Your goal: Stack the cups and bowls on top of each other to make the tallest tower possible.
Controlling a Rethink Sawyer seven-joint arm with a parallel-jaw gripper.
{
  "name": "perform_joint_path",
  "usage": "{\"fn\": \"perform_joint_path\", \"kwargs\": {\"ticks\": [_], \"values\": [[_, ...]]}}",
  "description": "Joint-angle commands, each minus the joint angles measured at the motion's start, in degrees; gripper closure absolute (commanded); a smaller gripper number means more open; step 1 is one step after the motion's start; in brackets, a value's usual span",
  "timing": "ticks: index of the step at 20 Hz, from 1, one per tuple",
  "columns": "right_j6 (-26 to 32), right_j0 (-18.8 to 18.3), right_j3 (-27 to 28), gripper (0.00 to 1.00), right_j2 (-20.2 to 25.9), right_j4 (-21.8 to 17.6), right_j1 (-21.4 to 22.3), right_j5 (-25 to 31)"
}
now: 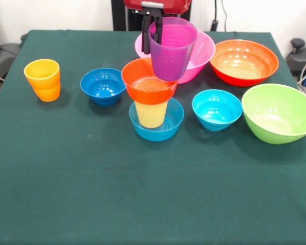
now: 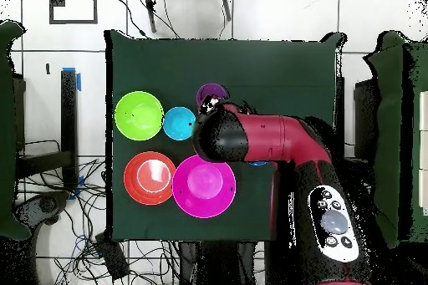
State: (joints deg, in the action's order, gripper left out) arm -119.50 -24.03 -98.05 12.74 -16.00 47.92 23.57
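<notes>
The gripper [image 1: 154,31] pinched the purple cup [image 1: 172,48] by its rim — one finger inside the wall, one outside — and held it in the air just above and behind the tower [image 1: 153,104]. That tower stood mid-bench [image 1: 143,194]: a mid-blue small bowl [image 1: 163,127], the yellow cup [image 1: 151,113] upright in it, an orange-red small bowl [image 1: 148,84] on top. The cup looked light, thin-walled and glossy — likely slippery, and apt to flex if squeezed hard. A rim grip suited it; the tapered sides would slide.
</notes>
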Motion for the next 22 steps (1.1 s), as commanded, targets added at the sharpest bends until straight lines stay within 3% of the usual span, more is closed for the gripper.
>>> {"fn": "perform_joint_path", "kwargs": {"ticks": [1, 22], "values": [[7.2, -1.1, -4.3, 1.0, 5.2, -4.4, -0.3, 2.4], [6.7, -3.4, -6.0, 1.0, 6.9, -5.7, -0.1, 0.3]]}}
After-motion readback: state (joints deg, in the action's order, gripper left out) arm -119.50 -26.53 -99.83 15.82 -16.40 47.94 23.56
